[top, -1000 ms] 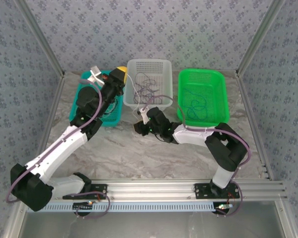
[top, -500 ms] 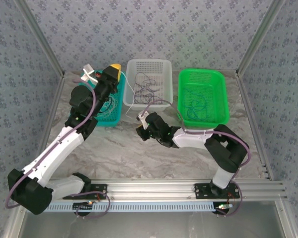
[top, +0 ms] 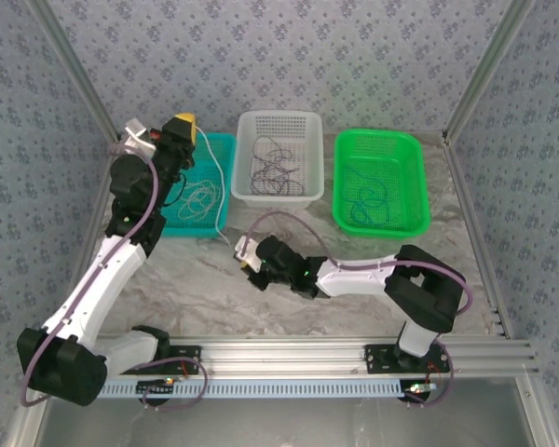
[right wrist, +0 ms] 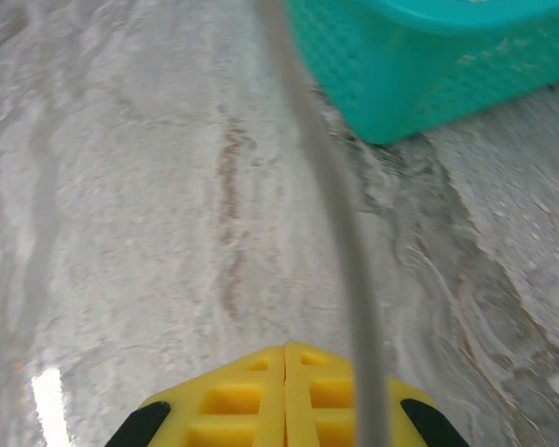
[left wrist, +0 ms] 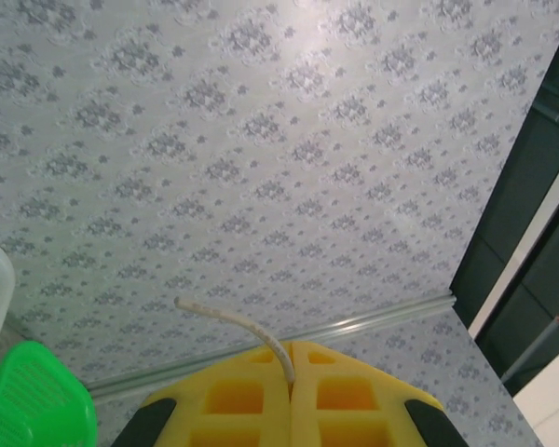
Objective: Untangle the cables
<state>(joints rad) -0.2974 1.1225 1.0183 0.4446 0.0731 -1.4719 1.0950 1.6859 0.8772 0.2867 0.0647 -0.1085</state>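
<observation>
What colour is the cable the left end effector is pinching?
A whitish cable, clamped in the left end effector; it shows best in the left wrist view.

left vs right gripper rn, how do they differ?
Aim: the left yellow-padded gripper points up at the patterned wall; the right yellow-padded gripper points down along the marble table toward the teal plastic basket.
Height: left is raised, right sits low over the table.
Load: left pinches a thin whitish cable; nothing shows in the right's grip.
Shared: both are shut.
</observation>
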